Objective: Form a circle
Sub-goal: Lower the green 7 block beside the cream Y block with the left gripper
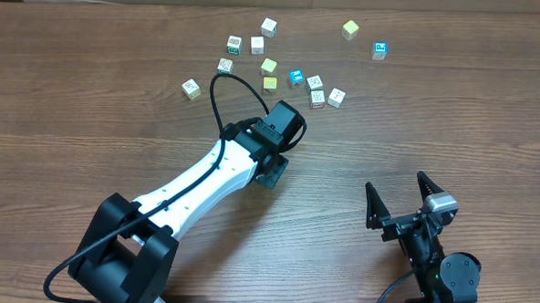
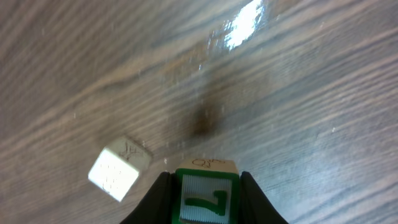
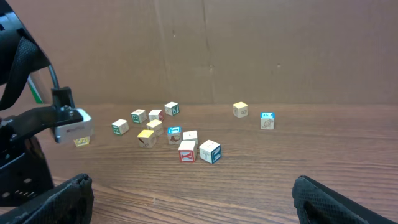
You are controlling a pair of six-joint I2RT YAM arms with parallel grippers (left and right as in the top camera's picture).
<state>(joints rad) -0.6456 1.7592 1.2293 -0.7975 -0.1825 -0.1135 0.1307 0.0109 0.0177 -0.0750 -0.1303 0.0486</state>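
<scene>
My left gripper (image 1: 284, 127) hangs just in front of the scattered cubes, its fingertips hidden under the wrist in the overhead view. In the left wrist view the left gripper (image 2: 205, 182) is shut on a green-faced cube (image 2: 207, 200) printed with a "7", held above the wood. A whitish cube (image 2: 119, 169) lies below it to the left. Several small cubes (image 1: 296, 77) lie in a loose scatter at the table's far middle; no circle shows among them. My right gripper (image 1: 398, 195) stands wide open near the front right, and in its own view the right gripper (image 3: 193, 199) holds nothing.
A yellow cube (image 1: 350, 29) and a blue-faced cube (image 1: 379, 50) lie apart at the far right, a pale cube (image 1: 191, 89) apart at the left. The left arm (image 1: 205, 181) slants across the table's middle. A brown wall (image 3: 205, 50) backs the table.
</scene>
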